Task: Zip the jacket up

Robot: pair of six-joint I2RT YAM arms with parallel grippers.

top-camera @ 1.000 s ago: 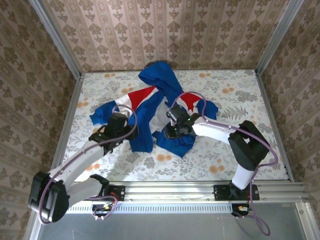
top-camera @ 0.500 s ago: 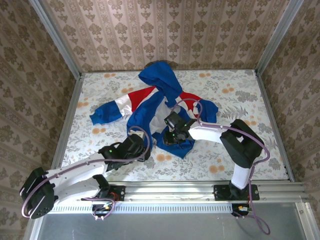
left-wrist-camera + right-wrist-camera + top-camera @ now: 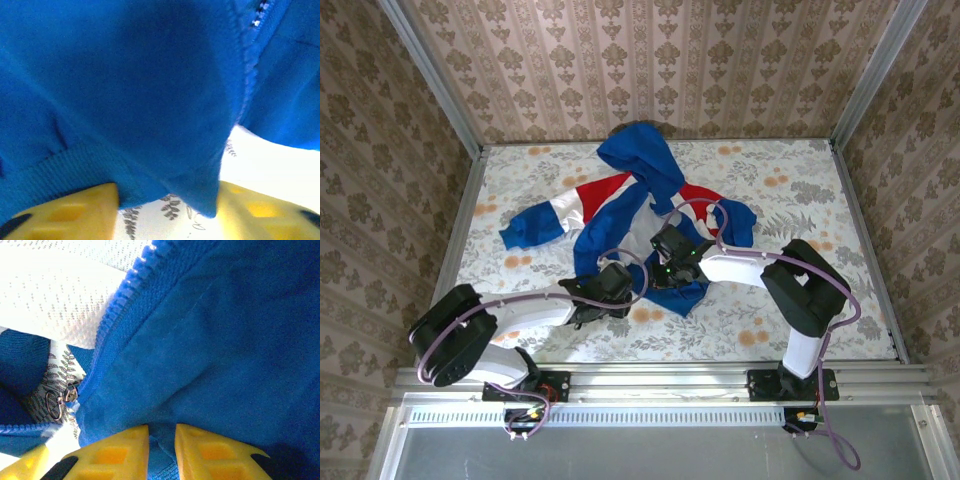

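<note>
The royal-blue jacket (image 3: 638,215) lies open on the floral tablecloth, hood toward the back, its red and white bands showing on chest and sleeve. My left gripper (image 3: 610,288) sits at the lower hem of the left front panel. In the left wrist view it (image 3: 167,212) is open, and the ribbed hem corner (image 3: 195,190) hangs between its yellow fingers (image 3: 65,210). My right gripper (image 3: 670,268) rests on the right front panel. In the right wrist view it (image 3: 162,445) is partly open on a fold of blue fabric. The zipper slider (image 3: 61,399) with its ring pull lies left of it, below the zipper teeth (image 3: 125,295).
Pale mesh lining (image 3: 60,290) shows beside the zipper teeth. Aluminium rails (image 3: 455,240) and patterned walls fence the table on three sides. Bare floral tablecloth (image 3: 790,200) spreads to the right of the jacket and along the front edge.
My left arm has swung from the jacket's left sleeve rightward and nearer, down to the bottom hem. The right gripper has shifted slightly while staying on the right panel.
</note>
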